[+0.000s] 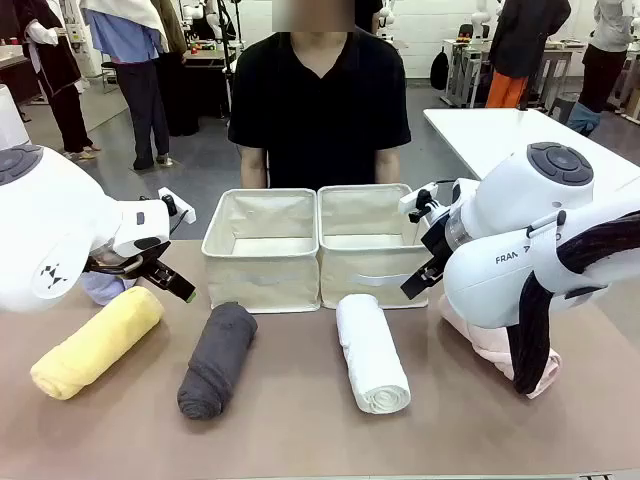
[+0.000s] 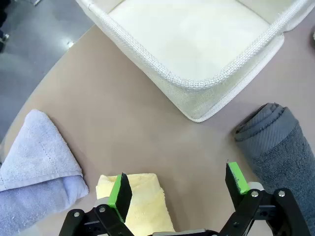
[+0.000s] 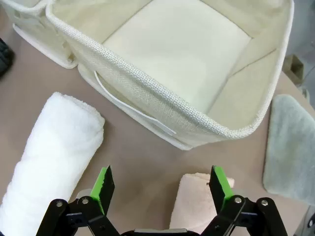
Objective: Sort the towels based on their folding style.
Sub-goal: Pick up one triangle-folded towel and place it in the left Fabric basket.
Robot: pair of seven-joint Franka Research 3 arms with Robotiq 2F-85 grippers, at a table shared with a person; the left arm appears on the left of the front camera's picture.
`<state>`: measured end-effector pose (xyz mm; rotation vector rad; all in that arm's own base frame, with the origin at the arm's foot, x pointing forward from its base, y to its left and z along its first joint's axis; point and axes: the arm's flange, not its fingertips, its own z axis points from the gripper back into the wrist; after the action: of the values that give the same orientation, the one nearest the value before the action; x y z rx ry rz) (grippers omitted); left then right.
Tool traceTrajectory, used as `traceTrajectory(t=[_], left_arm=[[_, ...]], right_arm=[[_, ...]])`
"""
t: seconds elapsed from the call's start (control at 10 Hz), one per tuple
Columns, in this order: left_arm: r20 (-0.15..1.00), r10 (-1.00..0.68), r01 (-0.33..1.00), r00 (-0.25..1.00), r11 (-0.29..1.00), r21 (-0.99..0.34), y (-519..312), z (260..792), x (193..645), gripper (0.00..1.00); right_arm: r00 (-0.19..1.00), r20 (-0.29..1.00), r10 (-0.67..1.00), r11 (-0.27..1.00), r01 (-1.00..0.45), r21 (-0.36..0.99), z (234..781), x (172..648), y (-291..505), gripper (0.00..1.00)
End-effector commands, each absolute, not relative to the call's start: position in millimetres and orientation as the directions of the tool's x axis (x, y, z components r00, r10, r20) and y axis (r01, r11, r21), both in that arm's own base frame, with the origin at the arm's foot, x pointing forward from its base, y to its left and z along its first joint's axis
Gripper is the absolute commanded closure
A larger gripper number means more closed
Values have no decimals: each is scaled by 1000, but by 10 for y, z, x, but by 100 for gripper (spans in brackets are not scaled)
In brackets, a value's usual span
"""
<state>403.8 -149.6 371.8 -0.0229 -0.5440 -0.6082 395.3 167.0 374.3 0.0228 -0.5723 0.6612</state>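
The front view looks from the robot's side across the brown counter (image 1: 300, 430) toward a person in a black shirt (image 1: 320, 110), at middle distance. The left wrist view looks steeply down, close, past the left pincer (image 2: 178, 184) onto the rolled yellow terry towel (image 2: 138, 206) and left beige fabric bin (image 2: 211, 96). The right wrist view does likewise past the right pincer (image 3: 161, 182) onto the rolled white terry towel (image 3: 49, 152) and right beige fabric bin (image 3: 147, 98). The front view shares these 4.

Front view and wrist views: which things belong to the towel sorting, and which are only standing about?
For the job:
yellow roll, dark grey roll, white roll, pink towel, light blue towel, grey-teal towel; probably also the left bin and right bin.

Just about:
white side table, bystanders.
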Motion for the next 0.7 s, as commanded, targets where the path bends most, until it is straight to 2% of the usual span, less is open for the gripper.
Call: traceTrajectory(t=[0.0, 0.6], left_arm=[[492, -537, 549, 685, 825, 136, -1496, 3718, 4038, 0], [492, -537, 549, 685, 825, 136, -1496, 3718, 4038, 0]], right_arm=[[641, 509, 574, 795, -586, -157, 3742, 3953, 1670, 0], [641, 509, 574, 795, -586, -157, 3742, 3953, 1670, 0]])
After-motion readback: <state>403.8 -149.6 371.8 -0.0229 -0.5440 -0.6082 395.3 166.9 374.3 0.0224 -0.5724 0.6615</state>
